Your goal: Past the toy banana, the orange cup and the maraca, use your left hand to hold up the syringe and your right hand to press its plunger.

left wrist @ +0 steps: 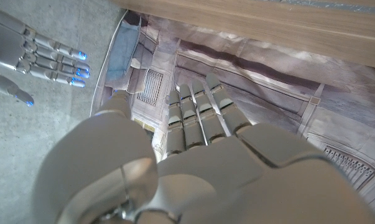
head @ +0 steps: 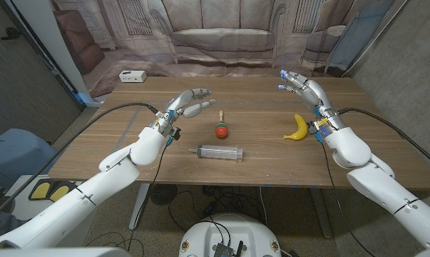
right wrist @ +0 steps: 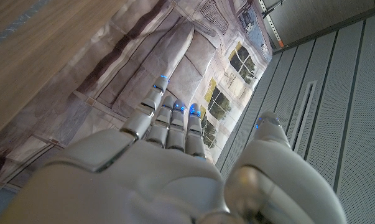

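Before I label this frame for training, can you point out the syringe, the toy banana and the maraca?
syringe (head: 219, 152): head view, middle of its clear barrel.
toy banana (head: 299, 128): head view, middle of its curve.
maraca (head: 222, 130): head view, its red head.

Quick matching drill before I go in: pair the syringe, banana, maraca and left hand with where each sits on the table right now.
Things:
1. syringe
2. toy banana
3. maraca
4. left hand

Places:
A. table's right side, beside the right hand
B. raised over the table's left part, holding nothing
C. lying on its side nearest the front edge, at the middle
D. just behind the syringe, mid-table

Pairs: 1-C, 2-A, 3-D, 4-B
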Robot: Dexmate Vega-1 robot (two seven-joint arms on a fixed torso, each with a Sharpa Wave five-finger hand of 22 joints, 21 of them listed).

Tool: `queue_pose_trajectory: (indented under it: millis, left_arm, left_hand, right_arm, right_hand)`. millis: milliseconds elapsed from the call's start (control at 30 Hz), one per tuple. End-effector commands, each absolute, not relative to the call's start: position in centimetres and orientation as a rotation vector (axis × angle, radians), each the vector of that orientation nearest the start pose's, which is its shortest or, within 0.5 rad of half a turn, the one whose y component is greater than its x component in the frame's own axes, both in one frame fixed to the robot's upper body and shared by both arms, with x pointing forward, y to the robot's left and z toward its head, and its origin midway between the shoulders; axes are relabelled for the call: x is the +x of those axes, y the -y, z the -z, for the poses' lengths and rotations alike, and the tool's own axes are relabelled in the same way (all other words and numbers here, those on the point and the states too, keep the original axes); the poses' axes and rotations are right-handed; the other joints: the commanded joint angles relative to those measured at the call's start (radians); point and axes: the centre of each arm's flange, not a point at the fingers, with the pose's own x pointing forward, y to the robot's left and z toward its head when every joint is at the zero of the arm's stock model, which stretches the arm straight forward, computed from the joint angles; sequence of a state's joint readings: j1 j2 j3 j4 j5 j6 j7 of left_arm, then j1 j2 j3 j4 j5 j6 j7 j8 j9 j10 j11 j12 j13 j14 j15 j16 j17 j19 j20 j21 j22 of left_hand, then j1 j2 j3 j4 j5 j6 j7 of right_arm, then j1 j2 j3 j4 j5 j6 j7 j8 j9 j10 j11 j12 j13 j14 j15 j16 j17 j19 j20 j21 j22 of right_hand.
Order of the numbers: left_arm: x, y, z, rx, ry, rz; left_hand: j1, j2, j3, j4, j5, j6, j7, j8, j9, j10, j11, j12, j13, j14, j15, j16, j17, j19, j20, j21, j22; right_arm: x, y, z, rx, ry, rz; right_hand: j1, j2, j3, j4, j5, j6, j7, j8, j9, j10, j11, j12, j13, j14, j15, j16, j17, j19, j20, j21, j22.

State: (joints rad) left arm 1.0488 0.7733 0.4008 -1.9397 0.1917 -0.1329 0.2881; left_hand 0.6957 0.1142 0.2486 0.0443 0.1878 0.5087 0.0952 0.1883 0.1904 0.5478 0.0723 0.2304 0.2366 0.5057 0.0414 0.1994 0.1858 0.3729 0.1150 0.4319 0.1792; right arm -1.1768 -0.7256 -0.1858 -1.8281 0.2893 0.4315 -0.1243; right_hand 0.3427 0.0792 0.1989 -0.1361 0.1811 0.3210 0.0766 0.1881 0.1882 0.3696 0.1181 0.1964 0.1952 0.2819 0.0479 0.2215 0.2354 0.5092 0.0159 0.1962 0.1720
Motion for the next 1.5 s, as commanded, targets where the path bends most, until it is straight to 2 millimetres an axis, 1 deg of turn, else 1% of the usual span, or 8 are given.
queue_pose_trajectory:
  millis: [33, 167, 367, 733, 1067, 1300, 1400, 1500]
  left_arm:
    - [52.5, -22.8, -3.2, 0.665, 0.969, 0.082]
    - [53.0, -23.2, -3.1, 0.597, 0.959, 0.102]
    - [53.9, -23.9, -2.8, 0.484, 0.946, 0.141]
    - [56.0, -25.2, -2.4, 0.274, 0.889, 0.226]
    - [57.4, -26.5, -2.1, 0.171, 0.833, 0.249]
    - [57.8, -27.5, -1.7, 0.136, 0.812, 0.237]
    - [58.0, -27.8, -1.6, 0.128, 0.798, 0.225]
    - [58.4, -28.0, -1.2, 0.119, 0.783, 0.214]
  left_hand:
    - [-0.015, -0.004, -0.002, 0.008, -0.004, -0.01, 0.0, -0.004, 0.0, -0.011, 0.006, -0.007, 0.001, -0.01, 0.0, -0.003, 0.0, -0.003, 0.008, -0.006, 0.002]
    - [-0.032, -0.01, -0.009, 0.014, -0.006, -0.023, 0.002, -0.007, 0.0, -0.021, 0.015, -0.012, -0.001, -0.019, 0.007, -0.006, 0.001, -0.006, 0.01, -0.011, 0.002]
    - [-0.053, -0.017, -0.019, 0.021, -0.009, -0.039, 0.006, -0.01, -0.001, -0.032, 0.023, -0.016, -0.003, -0.031, 0.015, -0.009, 0.001, -0.012, 0.011, -0.018, 0.002]
    - [-0.088, -0.027, -0.034, 0.034, -0.012, -0.077, 0.013, -0.014, -0.002, -0.061, 0.037, -0.026, -0.007, -0.059, 0.025, -0.014, 0.002, -0.027, 0.017, -0.034, 0.002]
    - [-0.122, -0.039, -0.051, 0.043, -0.014, -0.122, 0.013, -0.015, -0.003, -0.1, 0.043, -0.036, -0.011, -0.097, 0.036, -0.018, 0.002, -0.047, 0.022, -0.053, 0.002]
    - [-0.144, -0.047, -0.061, 0.049, -0.013, -0.153, 0.01, -0.016, -0.004, -0.133, 0.05, -0.041, -0.014, -0.129, 0.043, -0.021, 0.002, -0.065, 0.025, -0.069, 0.002]
    - [-0.153, -0.05, -0.066, 0.051, -0.013, -0.164, 0.007, -0.015, -0.005, -0.137, 0.041, -0.039, -0.016, -0.138, 0.034, -0.02, 0.002, -0.072, 0.021, -0.075, 0.002]
    - [-0.163, -0.056, -0.072, 0.051, -0.012, -0.161, 0.005, -0.008, -0.005, -0.125, 0.031, -0.031, -0.018, -0.129, 0.018, -0.013, 0.0, -0.059, -0.01, -0.076, 0.002]
  right_arm:
    - [50.8, 28.6, -1.6, -0.273, 0.956, -0.224]
    - [51.3, 28.6, -1.4, -0.233, 0.933, -0.249]
    - [52.1, 28.9, -1.0, -0.158, 0.906, -0.279]
    - [54.1, 29.2, -0.2, -0.039, 0.847, -0.322]
    - [54.9, 29.7, 0.3, -0.025, 0.82, -0.301]
    - [55.3, 30.2, 0.7, -0.034, 0.81, -0.294]
    - [55.4, 30.5, 1.0, -0.042, 0.799, -0.293]
    - [55.6, 30.8, 1.5, -0.029, 0.793, -0.29]
  right_hand:
    - [-0.012, -0.003, -0.008, 0.006, -0.004, 0.028, 0.005, 0.012, 0.004, -0.008, 0.006, 0.0, 0.002, -0.009, 0.0, -0.003, 0.005, -0.001, -0.001, 0.002, 0.004]
    - [-0.017, -0.004, -0.01, 0.008, -0.003, 0.047, 0.004, 0.019, 0.005, -0.015, 0.008, -0.002, 0.002, -0.015, 0.004, -0.005, 0.004, -0.004, -0.001, 0.0, 0.003]
    - [-0.021, -0.005, -0.011, 0.009, -0.003, 0.001, 0.012, 0.001, 0.006, -0.02, 0.009, -0.002, 0.002, -0.018, 0.007, -0.007, 0.004, -0.004, -0.001, 0.001, 0.003]
    - [-0.039, -0.009, -0.019, 0.017, -0.004, -0.037, 0.007, -0.006, 0.005, -0.037, 0.008, -0.006, 0.002, -0.038, 0.011, -0.013, 0.004, -0.022, 0.0, -0.004, 0.003]
    - [-0.052, -0.016, -0.025, 0.021, -0.004, -0.058, 0.01, -0.008, 0.003, -0.054, 0.013, -0.01, 0.002, -0.053, 0.009, -0.018, 0.004, -0.037, -0.003, -0.008, 0.003]
    - [-0.064, -0.024, -0.032, 0.024, -0.003, -0.056, 0.014, -0.002, 0.002, -0.071, 0.016, -0.011, 0.001, -0.08, 0.013, -0.026, 0.004, -0.064, -0.006, -0.014, 0.003]
    - [-0.072, -0.026, -0.036, 0.027, -0.002, -0.043, 0.013, 0.004, 0.001, -0.08, 0.016, -0.012, 0.001, -0.092, 0.015, -0.028, 0.004, -0.081, -0.007, -0.017, 0.003]
    - [-0.087, -0.033, -0.044, 0.031, -0.001, -0.059, 0.007, -0.002, 0.0, -0.102, 0.017, -0.014, 0.001, -0.112, 0.014, -0.03, 0.004, -0.101, -0.012, -0.017, 0.003]
